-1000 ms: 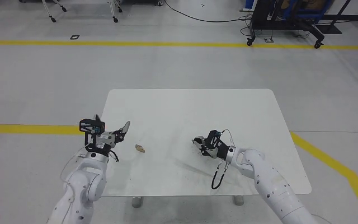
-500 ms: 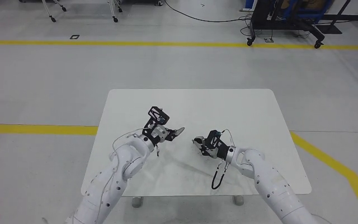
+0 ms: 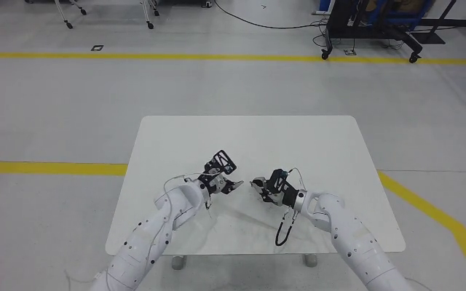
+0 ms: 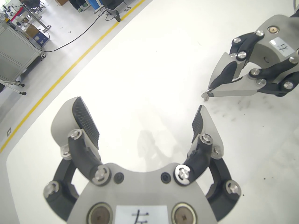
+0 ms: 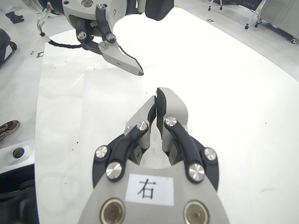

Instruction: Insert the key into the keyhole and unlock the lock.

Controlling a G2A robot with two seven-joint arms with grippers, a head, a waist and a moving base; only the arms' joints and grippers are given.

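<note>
**Key-and-lock station: two end effectors facing each other at mid-table**

1. Table (image 3: 320, 145). White top with rounded corners. Both arms are working over its middle, toward the robot's side. Small dark specks (image 4: 233, 114) are lying on the surface around the right arm's working spot.

2. Left end effector (image 4: 139, 109). It is hanging well above the table with its jaws spread wide, and nothing is sitting between the ribbed pads (image 4: 85, 120). Its mouth is pointing at the other arm's tips, near them but apart. By judgement, it is presenting this open mouth so it can take or steady something where the two arms meet.

3. Right end effector (image 5: 156, 95). It is lying low, with its tips close to the table and its fingers pressed together on the key. The tips are aiming straight at the open left one, which suggests the item is being offered toward that side rather than set down.

4. Key (image 4: 206, 95). A small grey metal piece is sticking out just past the closed right tips. It is too small to read its shape, and is judged to be the key from the task alone. Whether it is touching the table cannot be told. It is being pinched by one end, probably to leave the free end clear for insertion. That step is judged not yet begun.
</note>
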